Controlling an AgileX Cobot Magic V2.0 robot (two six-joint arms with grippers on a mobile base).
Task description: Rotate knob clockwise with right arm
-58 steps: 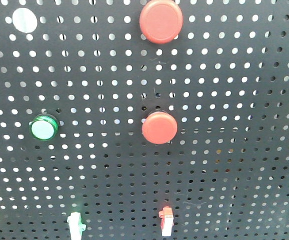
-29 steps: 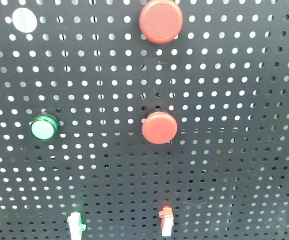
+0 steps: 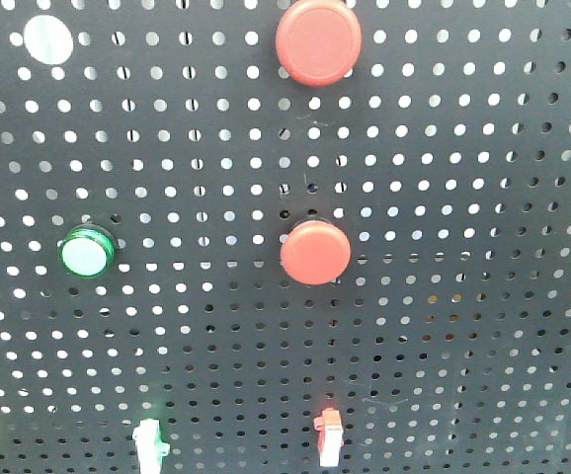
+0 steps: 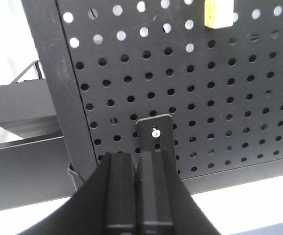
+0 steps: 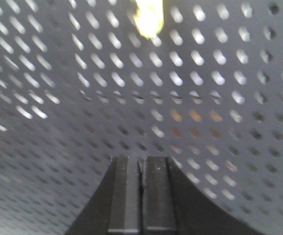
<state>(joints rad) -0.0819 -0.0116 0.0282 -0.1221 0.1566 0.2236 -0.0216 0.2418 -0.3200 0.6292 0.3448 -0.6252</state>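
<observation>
The right hand (image 5: 141, 193) hung close to the black pegboard (image 3: 463, 296), its fingers pressed together and empty; its view was blurred. At twelve o'clock from it, high on the panel, sat a yellow part (image 5: 149, 17), too smeared to name. The left hand (image 4: 139, 191) was also together and empty, low by the board's lower left corner, below a small bracket (image 4: 154, 134), with a yellowish block (image 4: 219, 13) at one o'clock.

In the front view neither hand showed. A large red cap (image 3: 317, 40) sat at twelve o'clock, a smaller red cap (image 3: 315, 252) near the centre, a green lens (image 3: 88, 252) at nine o'clock, and a red-and-white switch (image 3: 329, 437) and a white one (image 3: 148, 439) at six and seven o'clock. Which of these was the knob I could not tell; no grip had begun.

The main risk was choosing the wrong fitting, since several looked alike. Fingers kept together would also strike the knob's face instead of straddling it, and a grip set off-centre would likely slip when twisted.
</observation>
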